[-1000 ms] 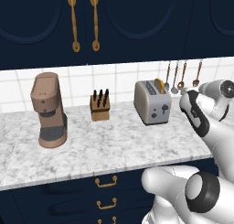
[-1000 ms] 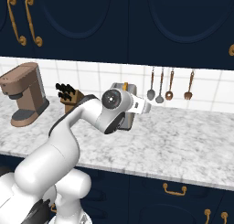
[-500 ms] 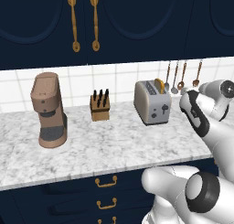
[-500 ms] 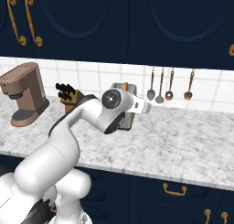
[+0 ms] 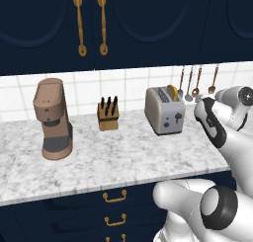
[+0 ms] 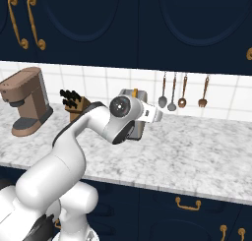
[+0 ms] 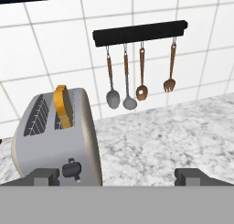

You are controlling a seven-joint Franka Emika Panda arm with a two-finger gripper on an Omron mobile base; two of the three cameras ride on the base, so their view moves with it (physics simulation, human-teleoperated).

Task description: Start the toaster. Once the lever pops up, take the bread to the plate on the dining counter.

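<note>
Nothing has moved since the earlier frame: the arm stays bent, its end effector (image 7: 117, 175) spread wide and empty, hovering just right of the toaster (image 5: 164, 110). Bread (image 7: 62, 106) stands upright in one slot, lever (image 7: 71, 168) on the narrow face, all on the marble surface (image 5: 113, 154).

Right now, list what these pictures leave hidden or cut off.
- Toaster in the right base view: mostly behind the arm's wrist.
- Toaster's lower front, below the lever, in the hand view: hidden behind the gripper.
- Bread: lower part sunk in the slot.
- Gripper: only fingertips show.
</note>
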